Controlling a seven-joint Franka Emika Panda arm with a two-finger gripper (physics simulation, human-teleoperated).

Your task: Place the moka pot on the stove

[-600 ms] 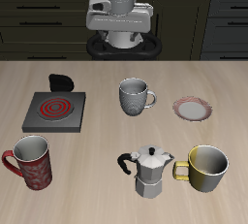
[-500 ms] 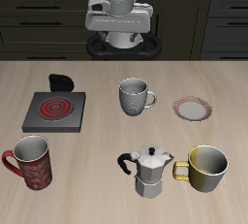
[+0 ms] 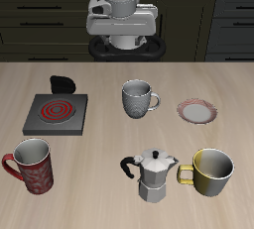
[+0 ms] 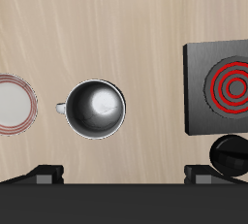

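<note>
The moka pot [image 3: 153, 174] stands untouched near the worktop's front edge, between two mugs. The claw [image 3: 123, 37], spread open and empty at the back edge, should be lowered squarely over it.

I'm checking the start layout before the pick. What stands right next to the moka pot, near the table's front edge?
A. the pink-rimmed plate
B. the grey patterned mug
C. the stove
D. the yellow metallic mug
D: in the exterior view the yellow metallic mug stands right beside the moka pot at the front, while the stove, plate and grey patterned mug sit farther back.
</note>
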